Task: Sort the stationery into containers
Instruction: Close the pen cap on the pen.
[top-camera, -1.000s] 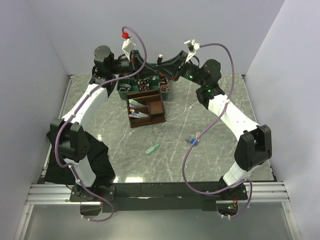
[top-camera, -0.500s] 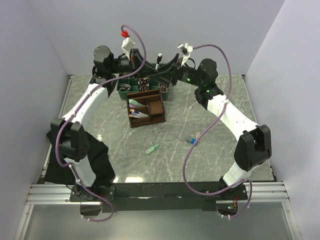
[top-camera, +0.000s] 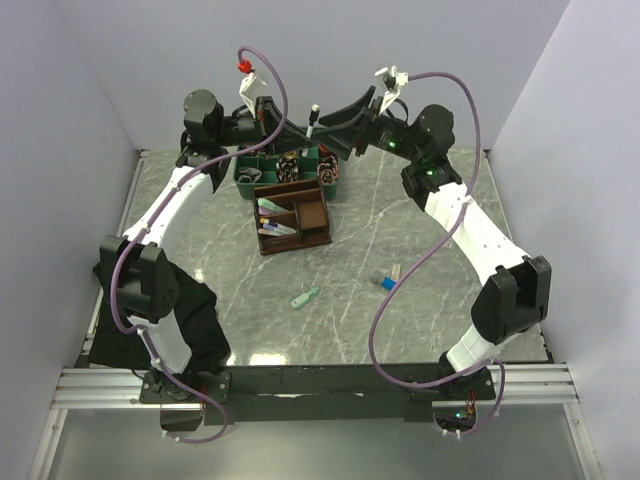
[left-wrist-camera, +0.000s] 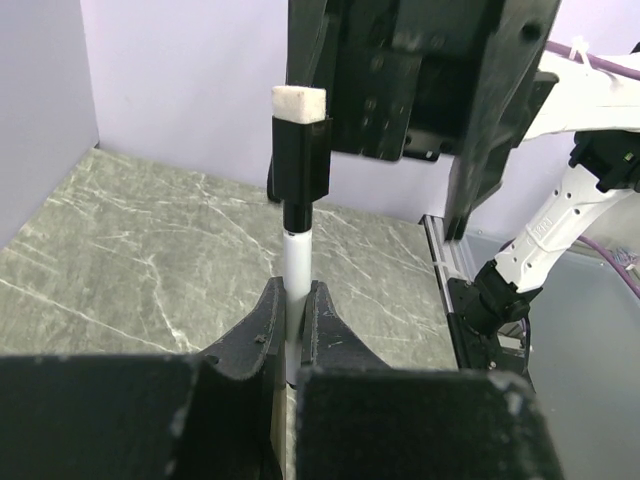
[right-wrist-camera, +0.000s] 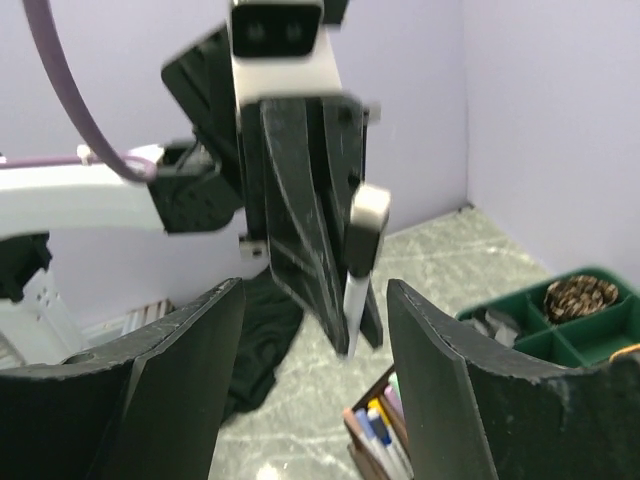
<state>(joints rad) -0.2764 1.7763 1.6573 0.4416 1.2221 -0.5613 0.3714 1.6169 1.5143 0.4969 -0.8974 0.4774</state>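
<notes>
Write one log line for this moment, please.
left tool: shut on white marker | right tool: open, not touching marker

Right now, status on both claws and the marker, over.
Left claw shut on black-capped white marker. Right claw open, close opposite, not gripping. Mint-green clip loose on table, short of brown organiser.

The organiser (top-camera: 312, 215) is dark brown, tray (top-camera: 331, 183) green, table (top-camera: 440, 250) grey-green (white-veined), marker (left-wrist-camera: 296, 270) white, black-capped.
</notes>
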